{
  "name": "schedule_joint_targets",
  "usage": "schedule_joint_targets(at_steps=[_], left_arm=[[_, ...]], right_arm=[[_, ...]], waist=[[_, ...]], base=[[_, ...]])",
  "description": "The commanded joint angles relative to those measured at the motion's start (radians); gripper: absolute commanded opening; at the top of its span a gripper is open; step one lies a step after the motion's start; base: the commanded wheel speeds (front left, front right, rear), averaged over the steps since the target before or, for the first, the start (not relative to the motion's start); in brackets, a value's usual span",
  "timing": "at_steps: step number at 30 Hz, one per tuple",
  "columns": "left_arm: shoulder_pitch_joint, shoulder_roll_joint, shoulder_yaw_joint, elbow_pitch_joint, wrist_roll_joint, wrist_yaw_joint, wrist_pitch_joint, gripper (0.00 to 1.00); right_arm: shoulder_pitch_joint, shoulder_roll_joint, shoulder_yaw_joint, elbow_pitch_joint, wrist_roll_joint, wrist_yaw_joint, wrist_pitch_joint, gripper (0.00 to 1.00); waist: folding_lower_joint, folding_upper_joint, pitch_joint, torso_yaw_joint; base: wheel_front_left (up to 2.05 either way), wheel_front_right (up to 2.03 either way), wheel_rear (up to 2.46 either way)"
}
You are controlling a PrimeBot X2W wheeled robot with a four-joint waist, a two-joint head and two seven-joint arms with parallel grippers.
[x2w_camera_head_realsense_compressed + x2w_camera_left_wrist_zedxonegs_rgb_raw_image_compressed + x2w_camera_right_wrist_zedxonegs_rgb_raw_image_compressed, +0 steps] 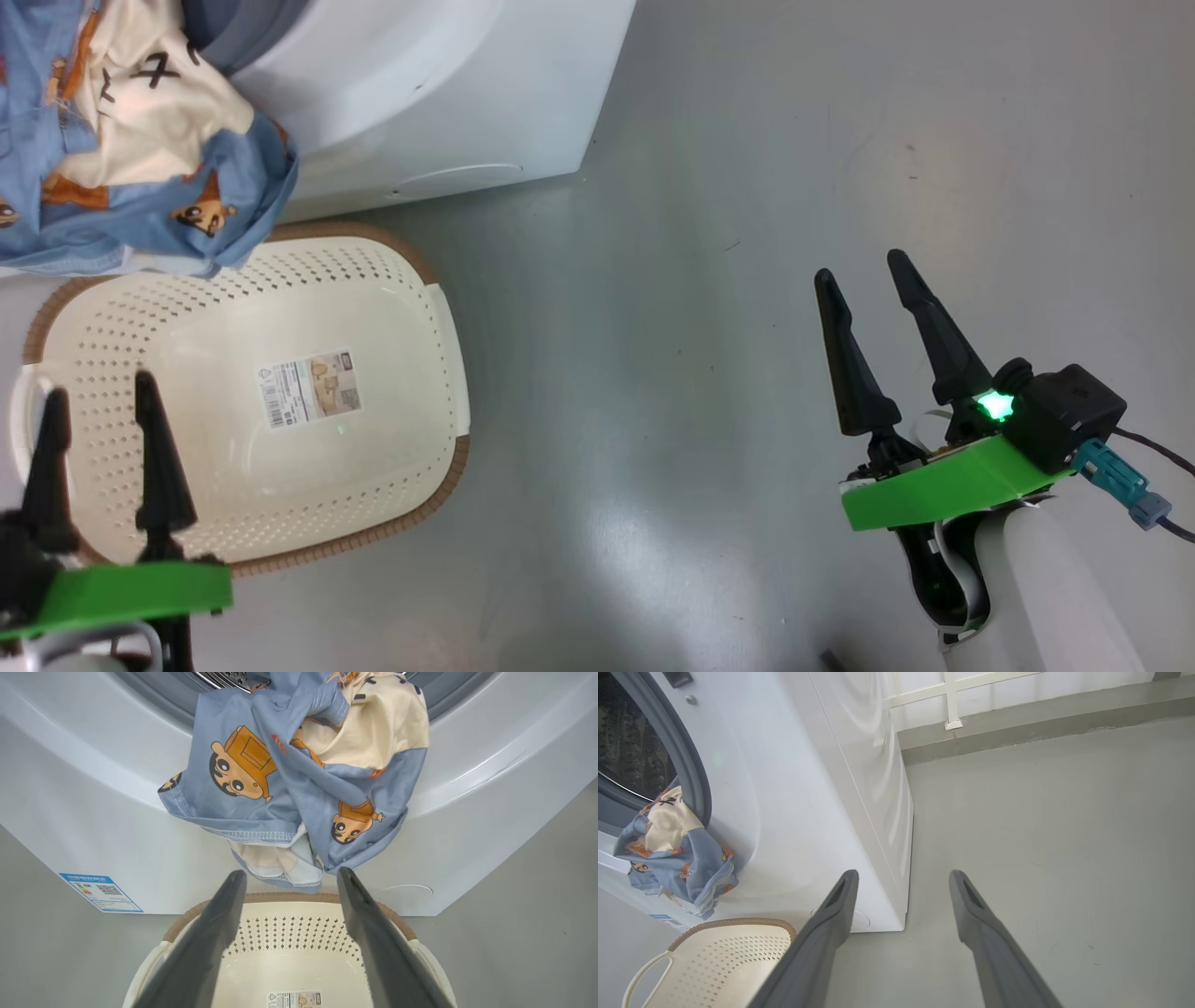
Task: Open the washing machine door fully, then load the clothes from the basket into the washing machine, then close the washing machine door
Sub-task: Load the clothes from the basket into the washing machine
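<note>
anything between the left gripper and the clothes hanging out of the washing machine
Nothing visible. The open left gripper points straight at the clothes, which drape over the front lip of the washing machine. No object lies between them; the basket sits below.

Blue clothes (pixel 299 788) draped from washing machine (pixel 93 826) opening, basket (pixel 392 280) below

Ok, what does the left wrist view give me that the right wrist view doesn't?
Left wrist: the label sticker inside the basket, and the open left gripper over it. Right wrist: the side panel of the washing machine, the wall base, and the open right gripper over the floor. Both: the clothes drooping from the drum opening above the basket.
</note>
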State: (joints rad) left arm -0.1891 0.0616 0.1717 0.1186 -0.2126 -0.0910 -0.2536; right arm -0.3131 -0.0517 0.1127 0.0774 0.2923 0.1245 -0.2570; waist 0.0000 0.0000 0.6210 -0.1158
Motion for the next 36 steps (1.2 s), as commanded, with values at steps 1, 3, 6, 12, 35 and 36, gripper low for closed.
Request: schedule_joint_targets(at_steps=[1,3,6,12,35,36], left_arm=[[0.038,0.012,0.037,-0.027,0.012,0.004,-0.008,1.00],[0.062,0.006,0.042,-0.026,0.014,0.005,-0.008,1.00],[0.086,-0.001,0.042,-0.024,0.014,0.005,-0.008,1.00],[0.112,-0.008,0.046,-0.032,0.014,0.012,-0.008,1.00],[0.082,-0.011,0.052,0.002,0.008,-0.008,-0.008,1.00],[0.072,-0.011,0.048,0.004,0.008,-0.009,-0.008,1.00]], right_arm=[[0.006,0.001,0.022,-0.019,-0.009,0.006,-0.005,1.00],[0.005,0.001,0.027,-0.018,-0.008,0.006,-0.005,1.00],[0.002,0.001,0.034,-0.013,-0.009,0.006,-0.005,1.00],[0.000,0.001,0.033,-0.009,-0.011,0.006,-0.005,1.00],[-0.001,0.001,0.032,-0.010,-0.005,0.006,-0.005,1.00],[-0.001,0.001,0.031,-0.011,-0.005,0.006,-0.005,1.00]], waist=[[0.0000,0.0000,0.000,-0.001],[0.0000,0.0000,0.001,-0.004],[0.0000,0.0000,0.001,-0.004],[0.0000,0.0000,0.001,0.001],[0.0000,0.0000,-0.002,-0.004],[0.0000,0.0000,-0.002,-0.003]], base=[[0.00,0.00,0.00],[0.00,0.00,0.00],[0.00,0.00,0.00],[0.00,0.00,0.00],[0.00,0.00,0.00],[0.00,0.00,0.00]])
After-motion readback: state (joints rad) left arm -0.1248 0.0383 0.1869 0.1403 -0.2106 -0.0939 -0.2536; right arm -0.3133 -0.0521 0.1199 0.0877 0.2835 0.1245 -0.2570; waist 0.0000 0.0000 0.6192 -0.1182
